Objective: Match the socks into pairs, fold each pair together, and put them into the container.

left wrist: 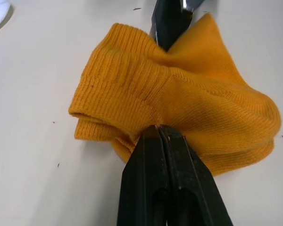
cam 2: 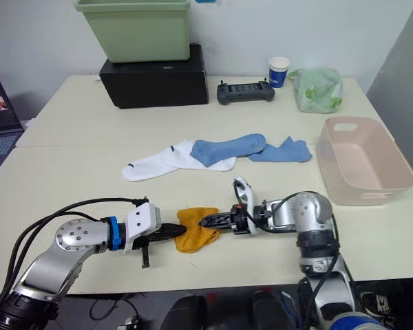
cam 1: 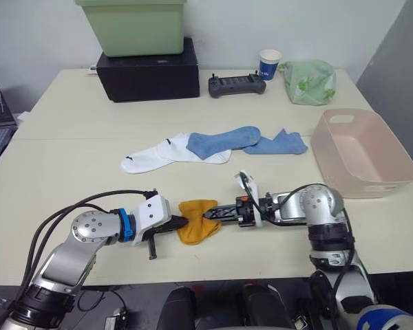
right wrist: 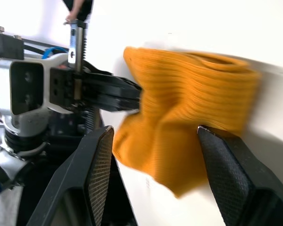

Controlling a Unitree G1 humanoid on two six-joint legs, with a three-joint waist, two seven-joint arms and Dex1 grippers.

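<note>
Left eye view: two blue socks (cam 1: 224, 141) and two white socks (cam 1: 153, 157) lie mid-table, long axes running left-right; one pink tub (cam 1: 361, 152) sits at the right. An orange pair (cam 1: 196, 220) lies folded in the table's near half.

Left wrist view: left gripper (left wrist: 161, 136) is clamped on the orange pair.

Right wrist view: right gripper (right wrist: 156, 150) stands apart, straddling it.

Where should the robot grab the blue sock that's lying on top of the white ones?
Probably the cuff end of the light blue sock, the end resting on the white socks. There it sits raised, so a tool coming from above could pinch it alone. I can't tell cuff from toe for sure.
</note>
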